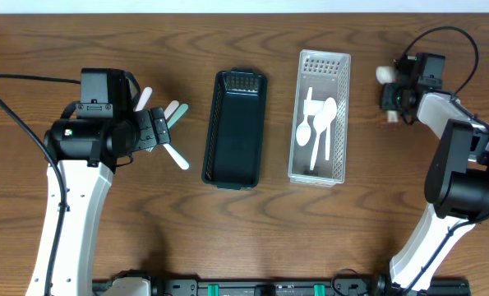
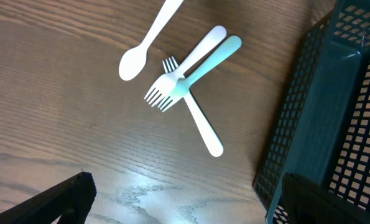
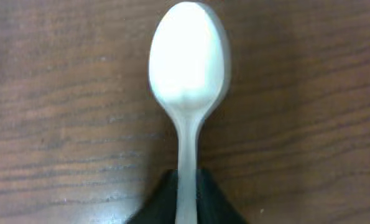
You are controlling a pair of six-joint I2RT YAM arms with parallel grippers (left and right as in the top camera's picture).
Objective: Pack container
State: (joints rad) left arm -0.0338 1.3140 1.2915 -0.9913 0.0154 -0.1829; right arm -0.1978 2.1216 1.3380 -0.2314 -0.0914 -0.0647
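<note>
A dark green basket (image 1: 236, 127) and a clear basket (image 1: 320, 117) stand mid-table; the clear one holds white spoons (image 1: 320, 123). At the left lie a white spoon (image 2: 148, 38), a white fork (image 2: 186, 65) and a mint fork (image 2: 200, 68) crossed over a white handle. My left gripper (image 2: 181, 208) is open and empty above the wood just short of them, next to the green basket (image 2: 334, 118). My right gripper (image 3: 188, 199) is shut on the handle of a white spoon (image 3: 188, 62), at the far right (image 1: 385, 74).
The table's back edge runs along the top of the overhead view. Cables loop from both arms. The right arm's base (image 1: 466, 177) stands at the right, the left arm's link (image 1: 71, 205) at the left.
</note>
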